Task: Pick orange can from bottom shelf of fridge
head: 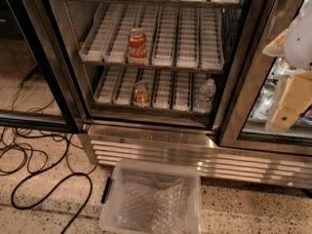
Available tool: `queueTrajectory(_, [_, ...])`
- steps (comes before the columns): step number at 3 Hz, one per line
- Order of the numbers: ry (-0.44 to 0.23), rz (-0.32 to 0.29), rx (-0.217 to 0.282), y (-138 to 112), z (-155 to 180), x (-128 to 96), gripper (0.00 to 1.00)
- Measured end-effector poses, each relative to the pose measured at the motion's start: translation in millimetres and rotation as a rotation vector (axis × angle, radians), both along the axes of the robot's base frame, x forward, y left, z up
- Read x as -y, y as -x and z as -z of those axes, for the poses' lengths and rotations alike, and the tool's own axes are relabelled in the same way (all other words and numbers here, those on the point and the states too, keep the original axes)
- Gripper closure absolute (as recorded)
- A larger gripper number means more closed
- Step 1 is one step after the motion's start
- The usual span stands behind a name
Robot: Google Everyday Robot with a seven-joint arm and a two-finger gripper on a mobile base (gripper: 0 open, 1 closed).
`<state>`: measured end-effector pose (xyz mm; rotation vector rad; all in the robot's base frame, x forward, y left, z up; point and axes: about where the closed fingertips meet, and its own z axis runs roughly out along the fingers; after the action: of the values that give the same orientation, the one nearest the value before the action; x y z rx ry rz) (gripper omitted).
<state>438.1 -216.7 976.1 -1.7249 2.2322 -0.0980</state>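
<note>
The orange can [141,94] stands upright on the bottom shelf [165,107] of the fridge [156,145], in the third lane from the left, near the front edge. The fridge's left door is open. My gripper [288,99] is at the right edge of the view, in front of the closed right glass door. It is well to the right of the can, at about the same height, and holds nothing that I can see.
A red Coca-Cola can [137,46] stands on the shelf above. A clear water bottle [205,95] stands at the right of the bottom shelf. A clear plastic bin [152,199] with bubble wrap sits on the floor before the fridge. Black cables [44,179] lie at left.
</note>
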Motion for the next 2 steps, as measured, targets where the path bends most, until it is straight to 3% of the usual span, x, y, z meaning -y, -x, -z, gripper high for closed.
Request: queueTrajectory(2, [-0.027,0.012,-0.001,3,11,-6,0.0])
